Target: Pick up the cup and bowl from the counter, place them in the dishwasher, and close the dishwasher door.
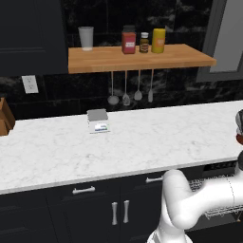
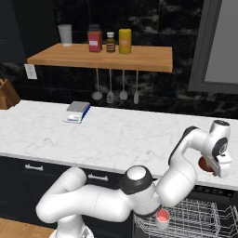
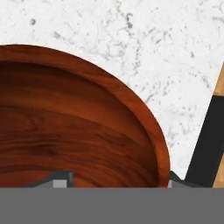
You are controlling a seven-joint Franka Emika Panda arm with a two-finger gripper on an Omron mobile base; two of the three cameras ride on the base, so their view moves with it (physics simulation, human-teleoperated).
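Your white marble tabletop (image 2: 116, 135) runs right across the middle of the right base view. Under it at lower right, the dishwasher (image 2: 186, 218) stands with its wire rack out, and a pink cup (image 2: 162, 216) sits in that rack. At right centre, the end effector (image 2: 218, 168) is down on the wooden bowl (image 3: 78, 127), fingers astride the rim; whether it grips, you can't tell.
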